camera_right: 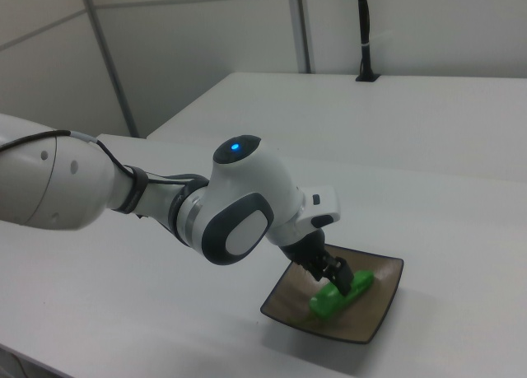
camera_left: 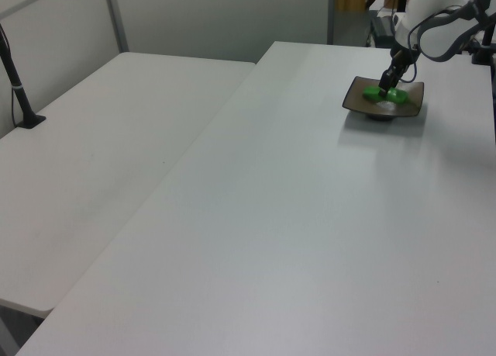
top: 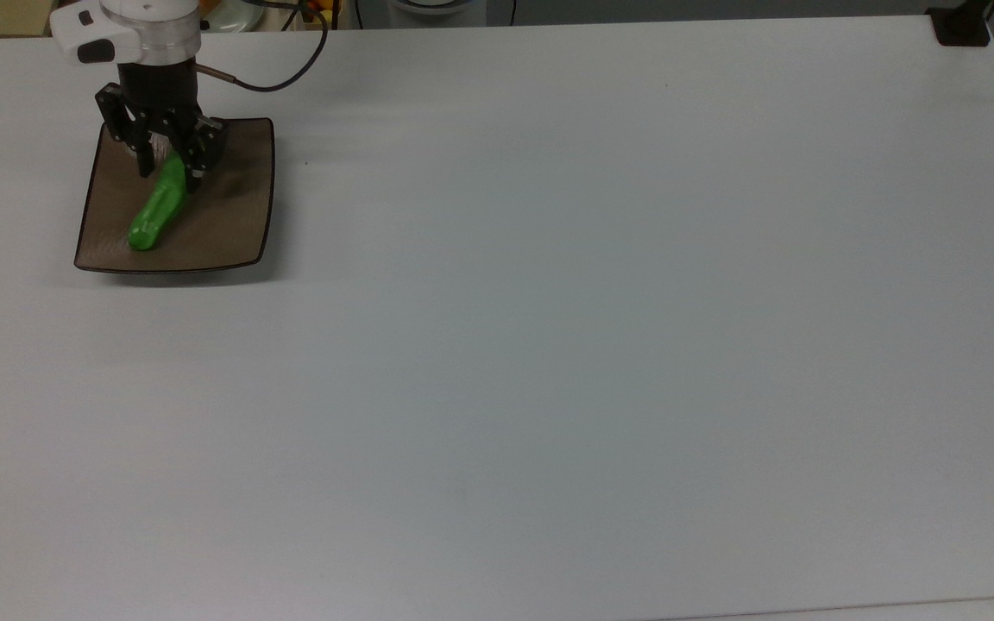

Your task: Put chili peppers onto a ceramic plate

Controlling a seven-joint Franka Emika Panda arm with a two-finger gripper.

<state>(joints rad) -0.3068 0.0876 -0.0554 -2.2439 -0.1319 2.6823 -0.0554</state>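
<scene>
The green chili pepper [top: 154, 214] lies flat on the square brown ceramic plate [top: 229, 216] at the top view's far left, its tip toward the plate's near edge. My gripper [top: 169, 168] hangs over the pepper's stem end, open, with a finger on each side of it. In the left view the pepper [camera_left: 387, 95] rests in the plate [camera_left: 356, 100] under the gripper [camera_left: 385, 84]. The right view has the pepper [camera_right: 338, 294] lying across the plate [camera_right: 375, 316], with the gripper [camera_right: 336, 273] just above it.
A wide white table [top: 600, 328] stretches to the top view's right of the plate. A black clamp base [top: 963, 26] sits at its far right corner. A black cable [top: 290, 69] trails from the wrist. A second table [camera_left: 101, 139] adjoins in the left view.
</scene>
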